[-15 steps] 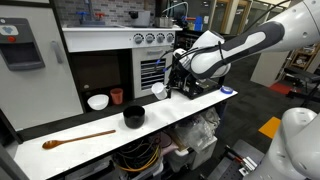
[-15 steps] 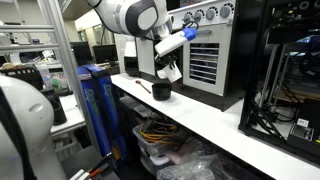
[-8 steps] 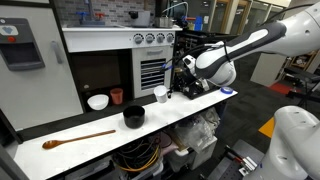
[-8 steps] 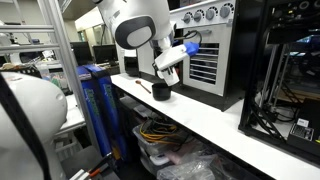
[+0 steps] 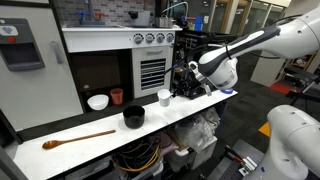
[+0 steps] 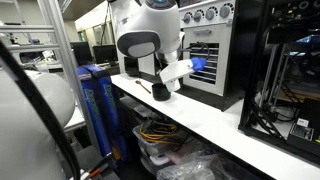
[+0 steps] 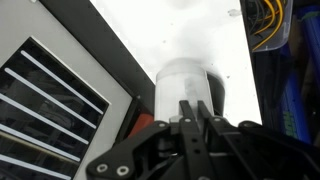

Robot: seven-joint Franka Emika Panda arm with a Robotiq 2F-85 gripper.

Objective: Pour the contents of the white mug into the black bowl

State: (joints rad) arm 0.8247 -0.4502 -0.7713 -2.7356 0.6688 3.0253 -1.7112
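in an exterior view, the gripper holds the white mug upright near the counter's back edge, apart from the black bowl by the front edge. in an exterior view along the counter, the white mug shows close above the black bowl. the wrist view has the jaws pinched almost together on the white mug's handle, its contents hidden. if it is full, the pour is the step in hand: carry it over the bowl's mouth, then tip.

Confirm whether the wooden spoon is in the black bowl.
No, the wooden spoon lies on the counter, apart from the black bowl.
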